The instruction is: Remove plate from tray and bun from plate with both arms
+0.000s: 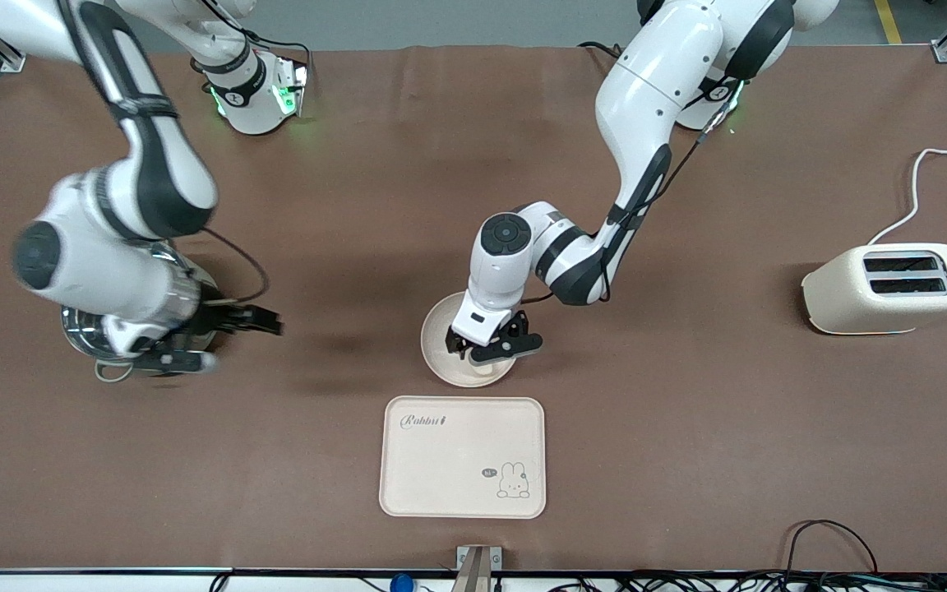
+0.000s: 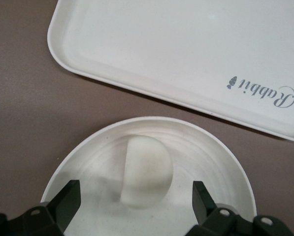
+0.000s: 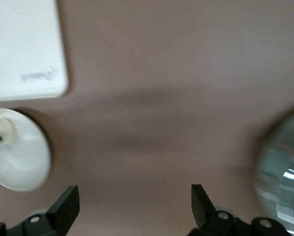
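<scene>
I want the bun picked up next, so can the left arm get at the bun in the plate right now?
Probably yes. The left gripper hangs over the plate with its fingers open, one on each side of the bun, and nothing covers the bun. The tray lies apart from the plate.

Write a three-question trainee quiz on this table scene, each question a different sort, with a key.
1. True or false: the bun lies on the tray.
2. The left gripper hangs over: A) the toaster, B) the plate, C) the bare table.
3. Fill in: both grippers' fingers, including the right gripper, are ____.

Key: 1 false, it lies in the plate; 2 B; 3 open.
</scene>
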